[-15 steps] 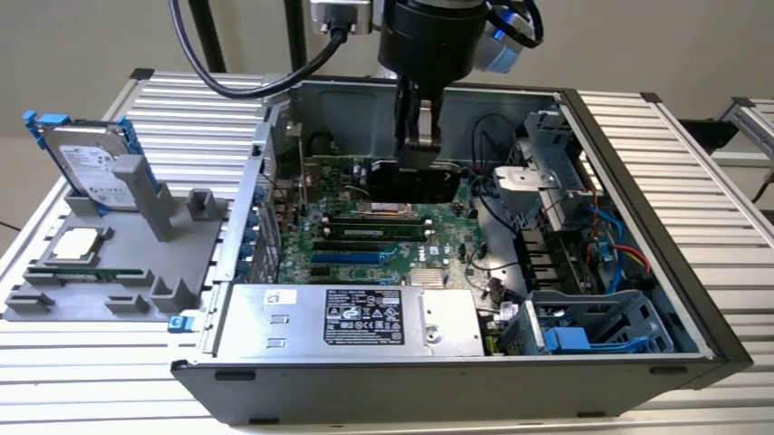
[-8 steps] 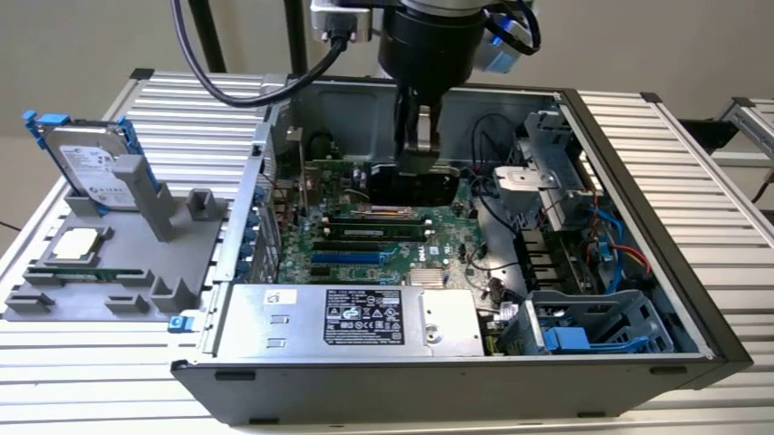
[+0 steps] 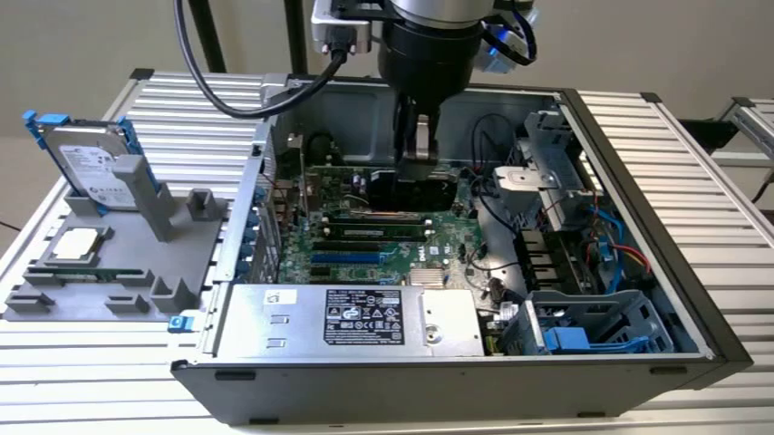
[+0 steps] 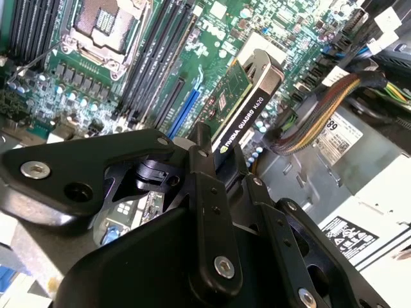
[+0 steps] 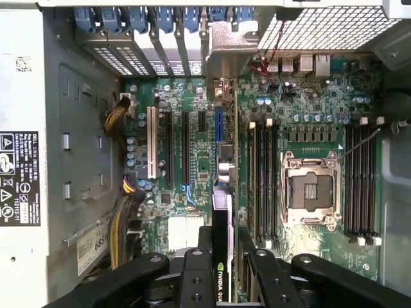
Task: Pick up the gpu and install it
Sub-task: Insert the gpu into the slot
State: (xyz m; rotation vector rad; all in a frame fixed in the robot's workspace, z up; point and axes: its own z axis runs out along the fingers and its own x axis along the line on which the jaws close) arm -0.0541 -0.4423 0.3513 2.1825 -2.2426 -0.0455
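While clamped edge-on, gpu (image 5: 220, 250) above motherboard (image 5: 186, 160).

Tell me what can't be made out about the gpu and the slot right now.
- Whether the gpu has reached its slot: its lower edge is out of sight in both wrist views.
- Exterior view: the gripper's fingers cover a small part of the card's top edge.
- First wrist view: the gpu shows edge-on; the fingers cover its near end.

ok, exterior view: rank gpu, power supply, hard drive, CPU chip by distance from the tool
1. gpu, in the tool, over the motherboard.
2. power supply, along the case's near side.
3. hard drive and CPU chip, both on the grey holder at the exterior view's left: too close to call.
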